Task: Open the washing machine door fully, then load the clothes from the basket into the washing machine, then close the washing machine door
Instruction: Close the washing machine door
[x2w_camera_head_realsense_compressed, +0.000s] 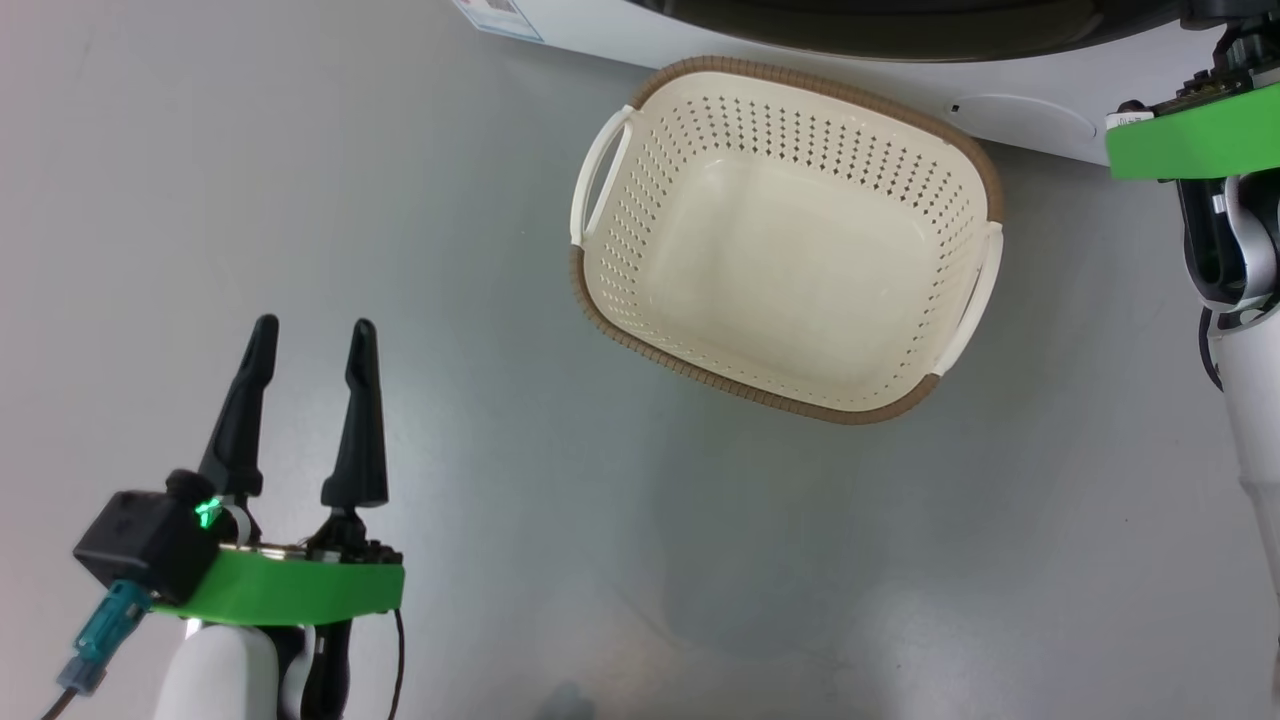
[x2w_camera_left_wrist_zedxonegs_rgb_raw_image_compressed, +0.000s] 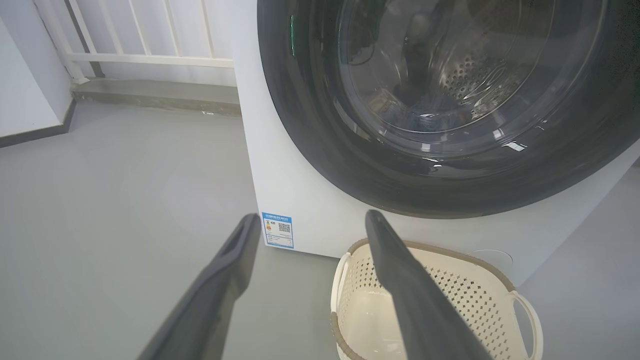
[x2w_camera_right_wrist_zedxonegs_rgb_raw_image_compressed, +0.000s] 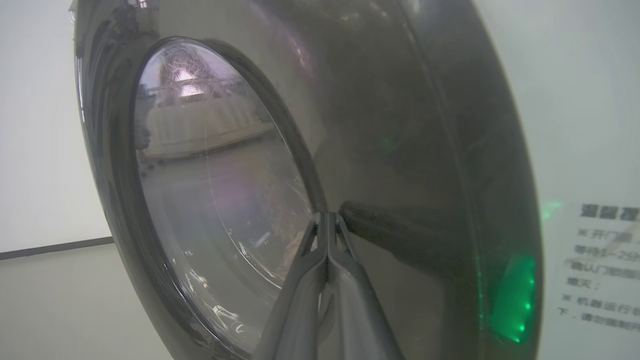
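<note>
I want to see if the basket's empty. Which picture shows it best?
The head view: the whole basket from above, nothing inside. The left wrist view catches part, behind a finger; the right wrist view faces the door.

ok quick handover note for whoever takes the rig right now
left gripper open, empty, over the floor beside the basket.
right gripper shut, fingers touching the washing machine door.
basket empty, in front of the washing machine; dark heap behind the glass may be the clothes.
done: loading, apparently. left: confirm the door, which looks flush, is latched.
</note>
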